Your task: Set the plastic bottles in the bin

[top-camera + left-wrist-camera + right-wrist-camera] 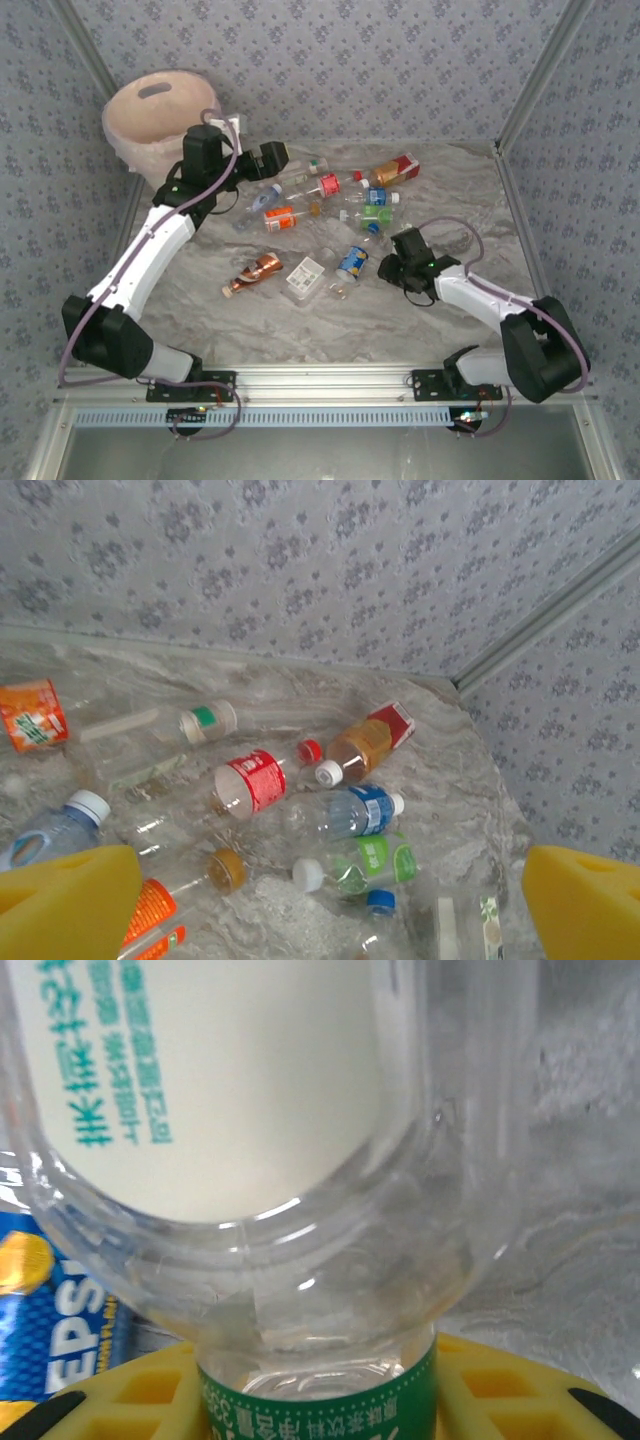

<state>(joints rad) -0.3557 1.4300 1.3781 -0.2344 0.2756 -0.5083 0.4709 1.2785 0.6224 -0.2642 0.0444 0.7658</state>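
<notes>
Right wrist view recorded the right hand (pixel 318 1400) clenched on a clear bottle (pixel 300 1160) at its green-banded neck, with a blue-labelled bottle (pixel 40 1330) beside it. Left wrist view recorded the left hand (pixel 322 905) released, its yellow fingers (pixel 70 900) wide apart, over scattered bottles (pixel 250 783) on the bench (pixel 470 810). Top view recorded the cream bin (pixel 150 120) at far left, its pinkish liner showing, and a clear tray (pixel 305 278) on the bench.

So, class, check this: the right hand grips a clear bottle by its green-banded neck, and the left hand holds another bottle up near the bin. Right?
No. The left hand, near the bin, is open and empty: the left wrist view shows nothing between its yellow fingers. The right hand does grip the clear bottle by its green-banded neck.
</notes>
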